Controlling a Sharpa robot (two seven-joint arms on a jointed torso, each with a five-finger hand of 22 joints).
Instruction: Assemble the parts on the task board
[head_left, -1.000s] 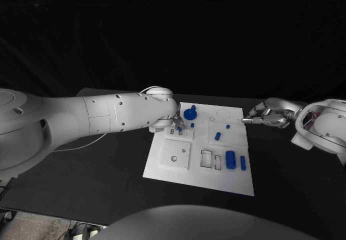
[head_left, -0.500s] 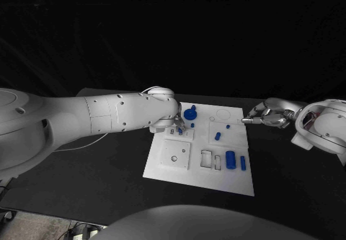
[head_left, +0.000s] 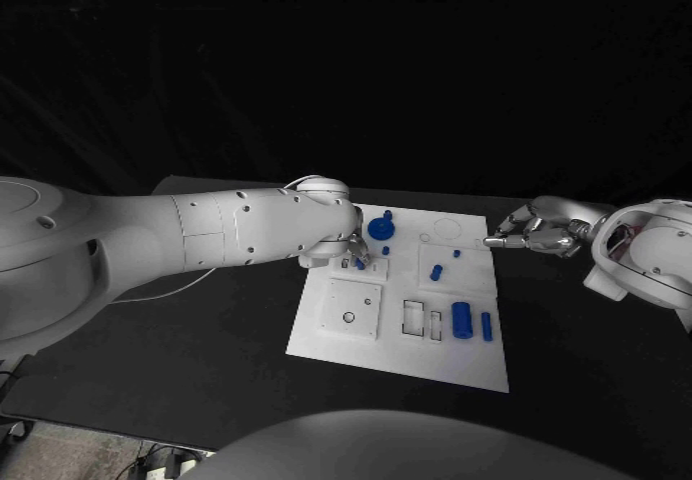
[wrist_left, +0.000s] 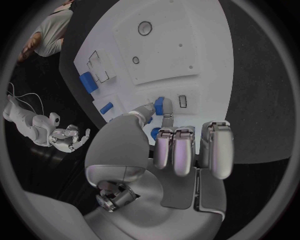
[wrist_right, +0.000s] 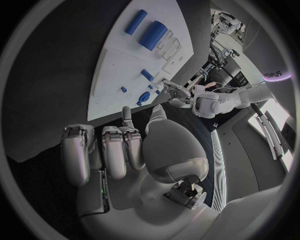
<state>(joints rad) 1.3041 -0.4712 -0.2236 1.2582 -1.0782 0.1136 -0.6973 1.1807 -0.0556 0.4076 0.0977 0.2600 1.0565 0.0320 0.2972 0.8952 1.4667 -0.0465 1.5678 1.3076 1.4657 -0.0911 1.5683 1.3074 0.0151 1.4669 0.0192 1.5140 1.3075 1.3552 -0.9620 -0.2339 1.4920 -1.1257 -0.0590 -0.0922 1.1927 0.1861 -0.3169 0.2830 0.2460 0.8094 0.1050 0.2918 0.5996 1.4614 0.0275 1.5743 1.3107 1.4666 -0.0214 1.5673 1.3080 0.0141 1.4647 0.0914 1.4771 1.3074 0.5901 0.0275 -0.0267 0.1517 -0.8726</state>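
The left hand (wrist_left: 164, 131) sits over the task board's (head_left: 389, 355) far-left quarter, pinching a small blue part (wrist_left: 161, 106) between thumb and finger, long axis roughly upright; the small slot (wrist_left: 183, 101) lies just beside it. The right hand (head_left: 531, 234) rests off the board's far-right edge, fingers curled, holding nothing; the left is judged far nearer.

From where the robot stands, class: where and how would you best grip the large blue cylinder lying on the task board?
Grip the large blue cylinder across its middle, from above: it lies flat, with its curved sides free on the task board.
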